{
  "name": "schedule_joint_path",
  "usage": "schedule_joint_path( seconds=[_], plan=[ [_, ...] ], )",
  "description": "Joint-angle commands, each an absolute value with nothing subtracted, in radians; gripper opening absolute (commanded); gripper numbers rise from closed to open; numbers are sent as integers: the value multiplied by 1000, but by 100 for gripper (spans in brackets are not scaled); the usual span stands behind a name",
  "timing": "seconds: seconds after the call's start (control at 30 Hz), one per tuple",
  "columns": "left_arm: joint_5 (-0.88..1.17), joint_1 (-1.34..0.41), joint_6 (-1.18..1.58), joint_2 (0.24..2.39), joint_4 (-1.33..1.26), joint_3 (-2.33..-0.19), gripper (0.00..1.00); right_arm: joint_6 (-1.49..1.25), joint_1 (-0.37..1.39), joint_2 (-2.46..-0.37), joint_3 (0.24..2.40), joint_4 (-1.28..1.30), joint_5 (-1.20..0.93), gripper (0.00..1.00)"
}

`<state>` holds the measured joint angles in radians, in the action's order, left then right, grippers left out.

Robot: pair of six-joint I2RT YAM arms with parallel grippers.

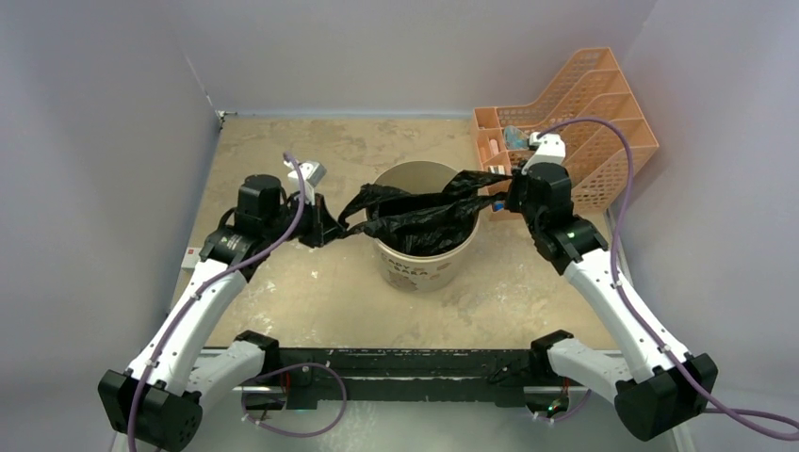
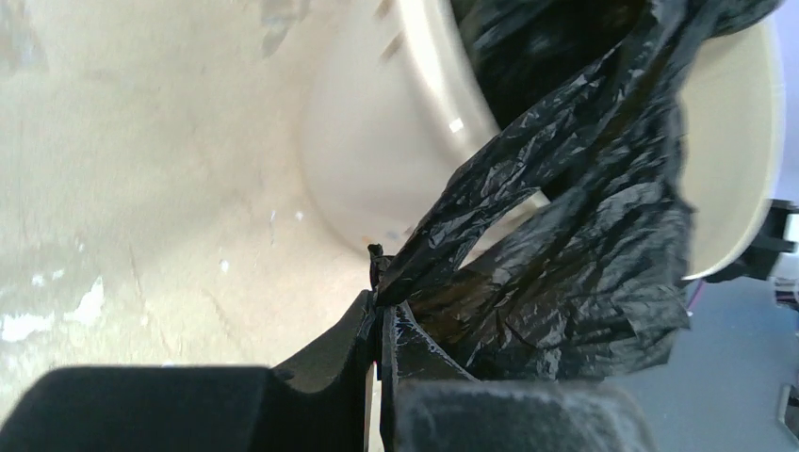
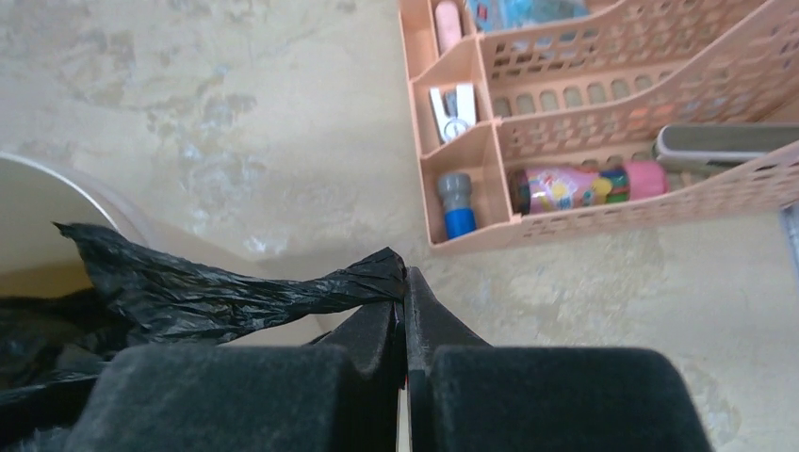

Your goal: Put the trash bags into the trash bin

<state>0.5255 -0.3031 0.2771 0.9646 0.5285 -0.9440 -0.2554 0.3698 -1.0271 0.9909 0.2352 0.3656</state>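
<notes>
Cream-beige round plastic trash bin (image 1: 422, 266) with small brown lettering, upright near the middle of the mottled beige tabletop (image 1: 283, 160); thin, glossy, crinkled black plastic trash bag (image 1: 415, 221) draped across its open mouth, bulk sagging down inside, two ends drawn out past the rim on opposite sides; left gripper (image 1: 334, 222) just beside the bin's left wall, jaws pressed together on a twisted strand of the black film; pinch plain in the left wrist view, film fanning out from the fingertips and up over the rim; right gripper (image 1: 510, 194) just beside the bin's right rim, jaws likewise clamped tight on the other end of the bag; that end bunched into a narrow rope in the right wrist view, running back toward the bin; bag stretched between the two pinches, partly inside the bin, partly above and outside it; orange mesh plastic desk organiser (image 1: 603, 113) at the far right of the table, just behind the right gripper, apart from the bin; in its front compartments a grey-capped blue cylinder (image 3: 456, 205), a white clip-like item (image 3: 454, 108), a pink patterned tube (image 3: 575, 186) lying on its side, and a flat grey object (image 3: 725, 141) above it; purple cables (image 1: 617, 188) looping along both white arms.
</notes>
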Motion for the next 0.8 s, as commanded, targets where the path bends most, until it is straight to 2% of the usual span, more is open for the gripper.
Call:
schedule_joint_path(
  seconds=[0.0,0.13,0.37,0.63,0.67,0.77],
  plan=[
    [428,-298,302,949,499,-863,0,-318,366,-989,965,236,292,2],
    [498,-298,331,991,394,-815,0,-339,367,-1006,934,218,222,3],
    [626,-298,372,1056,262,-719,0,-442,366,-1070,882,210,117,0],
    [622,-298,411,991,274,-723,1,-445,367,-1013,878,228,150,0],
    [615,-298,411,977,282,-736,4,-446,367,-995,880,223,150,0],
    [557,-298,404,933,329,-789,23,-444,367,-943,894,214,136,0]
  ],
)
